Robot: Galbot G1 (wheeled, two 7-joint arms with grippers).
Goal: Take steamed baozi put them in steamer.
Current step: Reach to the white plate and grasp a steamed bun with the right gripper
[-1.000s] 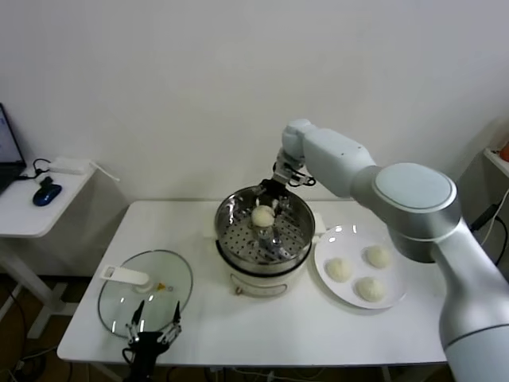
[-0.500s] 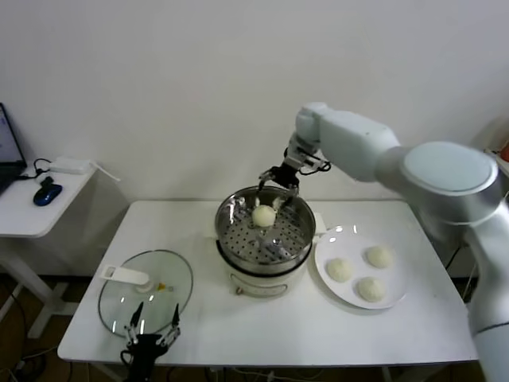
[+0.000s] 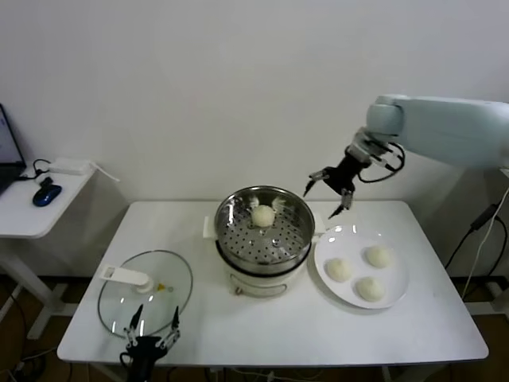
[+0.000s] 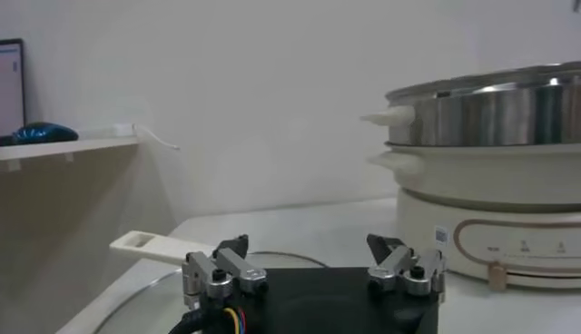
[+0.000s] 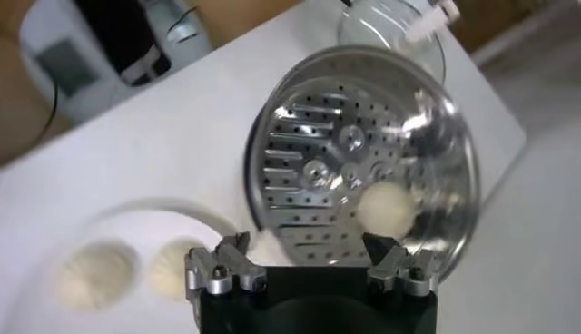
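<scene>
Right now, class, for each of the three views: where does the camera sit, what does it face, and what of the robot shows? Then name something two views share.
Head view: high on the robot, looking down at the table; the right gripper hangs open above the plate of three baozi.
Left wrist view: low near the table edge, facing the steamer side-on; the open left gripper shows.
Right wrist view: above, looking down; the right gripper's fingers show.
Shared: head and right wrist views both show the single baozi in the steamer.

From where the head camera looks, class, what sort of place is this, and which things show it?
Probably a lab or office corner set up as a kitchen: a steamer on a plain white table, and a side desk holding a computer mouse.
</scene>
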